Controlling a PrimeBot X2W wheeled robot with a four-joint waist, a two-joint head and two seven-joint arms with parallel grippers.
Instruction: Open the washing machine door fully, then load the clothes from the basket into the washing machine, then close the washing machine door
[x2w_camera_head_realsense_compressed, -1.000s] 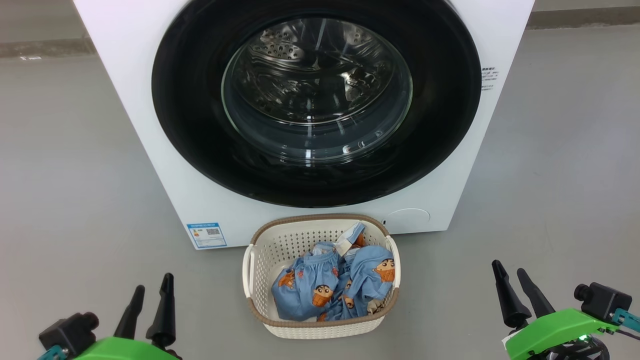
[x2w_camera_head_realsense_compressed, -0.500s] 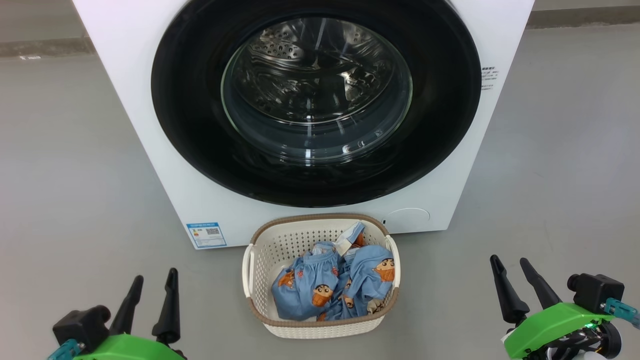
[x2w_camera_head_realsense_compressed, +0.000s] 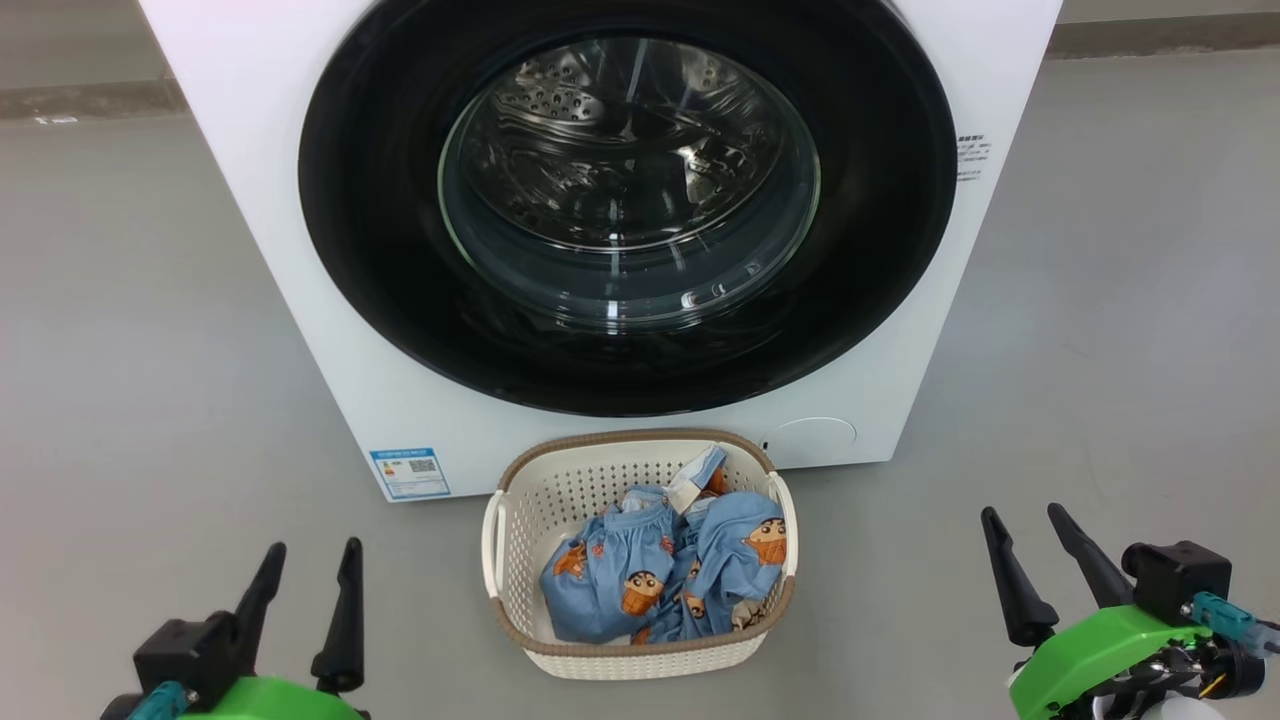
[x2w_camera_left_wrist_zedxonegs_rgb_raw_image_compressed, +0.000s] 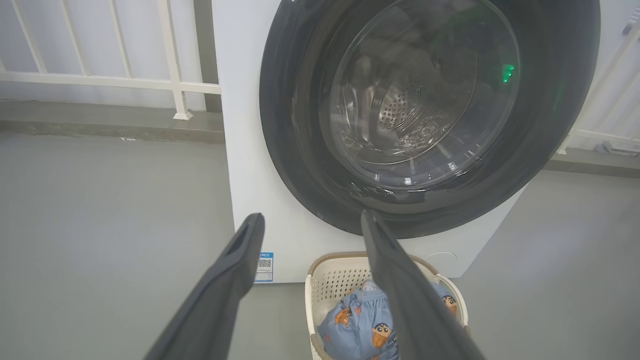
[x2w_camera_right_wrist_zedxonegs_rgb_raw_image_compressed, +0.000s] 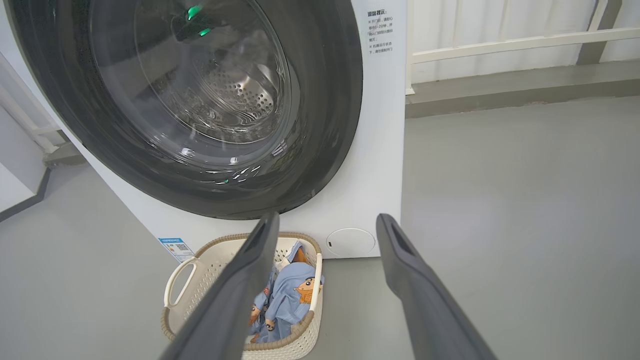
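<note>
Both jaw pairs stand spread and empty. The glossy black round washing machine door (x2w_camera_head_realsense_compressed: 380, 250) shows no handle, so your jaws may slip off.

The washing machine (x2w_camera_head_realsense_compressed: 300, 300) is standing on the floor (x2w_camera_head_realsense_compressed: 150, 350) at the back, with the washing machine door (x2w_camera_head_realsense_compressed: 370, 250) sitting flush against its front. The basket (x2w_camera_head_realsense_compressed: 640, 437) is resting on the floor just before the machine, below the door, with the clothes (x2w_camera_head_realsense_compressed: 650, 570) lying piled inside it. The left gripper (x2w_camera_head_realsense_compressed: 312, 547) is hovering well to the basket's left, the right gripper (x2w_camera_head_realsense_compressed: 1021, 510) well to its right.
</note>
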